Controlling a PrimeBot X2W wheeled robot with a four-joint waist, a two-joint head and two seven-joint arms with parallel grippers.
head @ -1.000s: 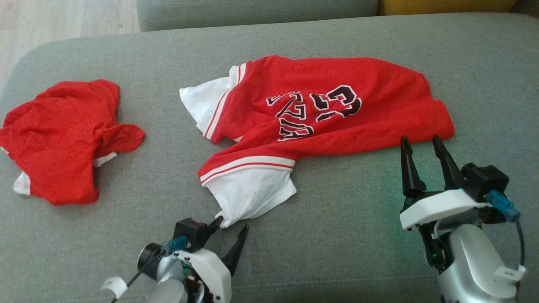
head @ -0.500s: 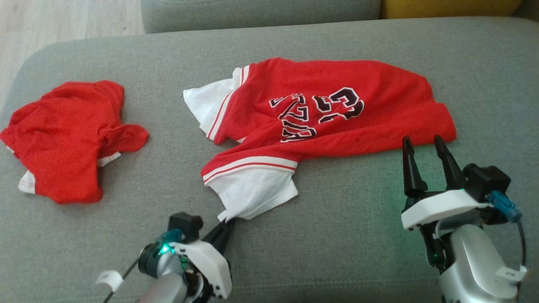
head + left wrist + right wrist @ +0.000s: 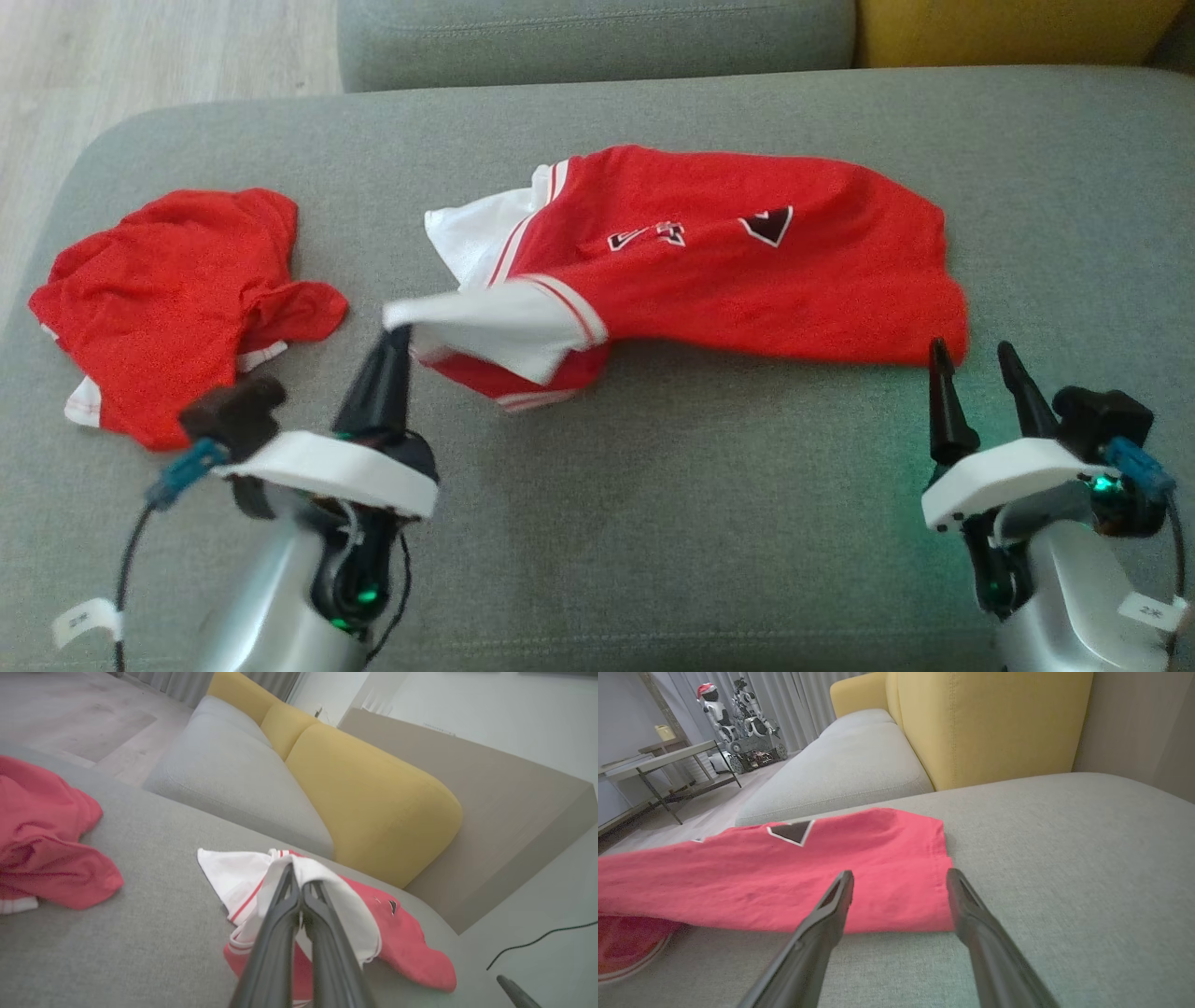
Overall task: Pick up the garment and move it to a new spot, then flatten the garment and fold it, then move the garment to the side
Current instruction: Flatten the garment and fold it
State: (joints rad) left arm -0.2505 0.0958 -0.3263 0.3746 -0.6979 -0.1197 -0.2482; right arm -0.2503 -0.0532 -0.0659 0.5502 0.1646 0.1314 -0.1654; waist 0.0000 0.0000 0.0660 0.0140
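garment [image 3: 747,271]: red jersey, thin knit, white sleeves with red-white striped trim. dark lettering with a white outline, mostly folded out of sight, two fragments showing. lies mid-rear on the grey sofa seat [image 3: 700,523], long axis left-right, body rumpled in soft ridges, right hem edge fairly straight. near sleeve [image 3: 495,327] is up off the cushion, pulled toward the robot's left and folded across the red body. far sleeve [image 3: 467,233] lies flat behind it.

left gripper [image 3: 392,336]: fingers pressed together, pinching the tip of the near sleeve. left wrist view has white cloth draped over the fingertips [image 3: 288,882]. right gripper [image 3: 971,347]: jaws apart, empty, tips just beside the garment's near right corner, cannot tell if they touch cloth. in the right wrist view the hem corner shows between the two fingers.

second red piece [image 3: 168,299]: mesh-like texture, white trim at the edge, crumpled in a heap at the seat's left end, apart from the jersey.

seat: coarse woven grey, rounded left corner, wood-look floor [image 3: 140,47] beyond it. bare cushion along the whole near strip between the grippers and to the right of the jersey. behind: another grey cushion [image 3: 588,37] and a yellow cushion [image 3: 990,28].
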